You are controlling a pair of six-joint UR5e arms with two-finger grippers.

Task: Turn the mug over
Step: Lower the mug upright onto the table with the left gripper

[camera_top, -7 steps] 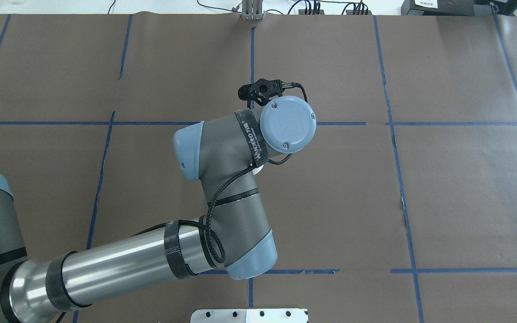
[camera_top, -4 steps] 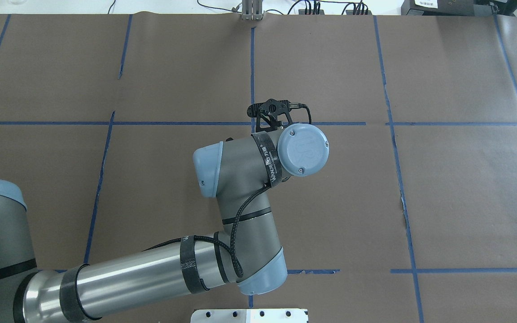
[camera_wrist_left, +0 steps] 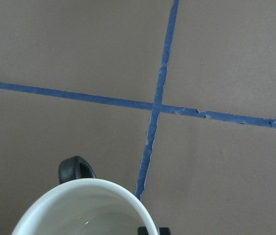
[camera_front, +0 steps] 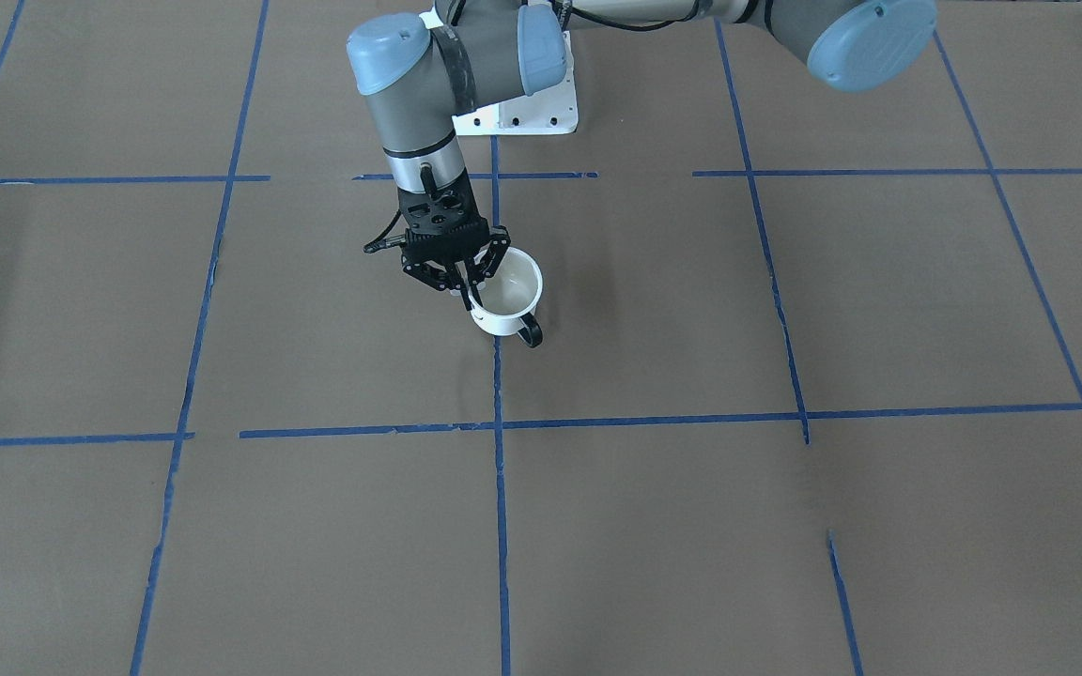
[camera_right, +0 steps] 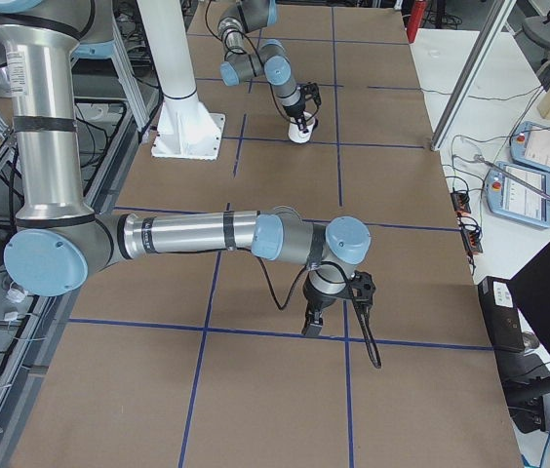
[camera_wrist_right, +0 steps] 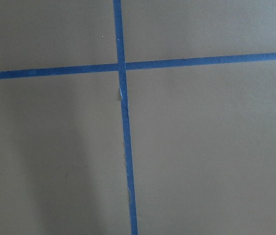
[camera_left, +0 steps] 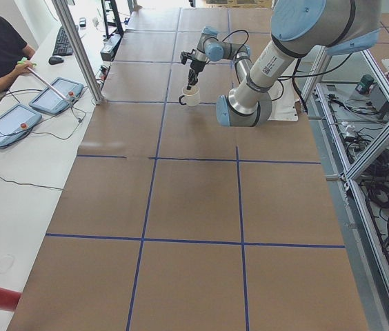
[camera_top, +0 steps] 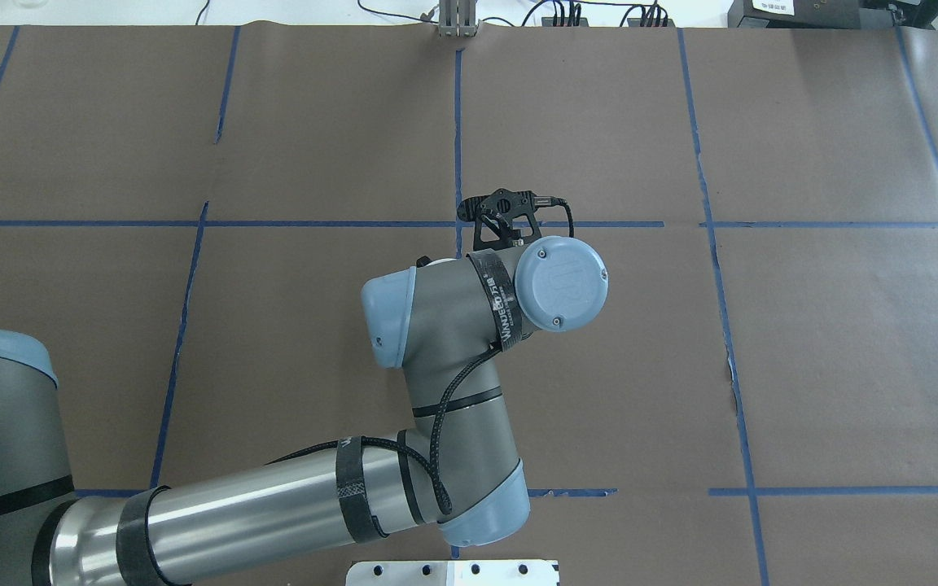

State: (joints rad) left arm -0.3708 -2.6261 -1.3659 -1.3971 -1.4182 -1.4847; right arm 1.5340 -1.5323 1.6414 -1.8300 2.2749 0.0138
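Brown bench [camera_front: 785,526]: left hand [camera_front: 468,295] grips mug [camera_front: 513,293] by the rim, mouth up, probably about to set it down and let go.

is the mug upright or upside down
Upright: the mug shows its open mouth and white inside facing up, with the left gripper pinching its rim.

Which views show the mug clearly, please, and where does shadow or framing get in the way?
Exterior front-facing: mug sharp, evenly lit, faint soft shadow on the paper beside it. Left wrist-mounted: only its rim, cropped at the bottom edge. Overhead exterior: left arm nearly hides it.
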